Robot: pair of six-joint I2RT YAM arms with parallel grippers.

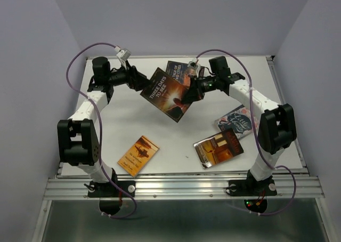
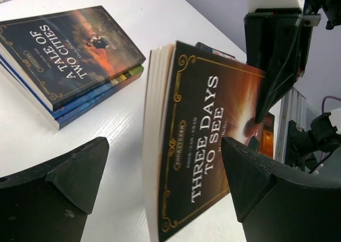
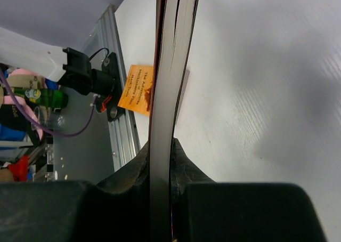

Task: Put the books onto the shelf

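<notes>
White table: "Three Days to See" book held tilted over it, right gripper clamped on its edge, left gripper wide open, book between its fingers. Only left wrist shows "A Tale of Two Cities" stack as a stack; only right wrist shows the pinch edge-on, orange paperback beyond
</notes>
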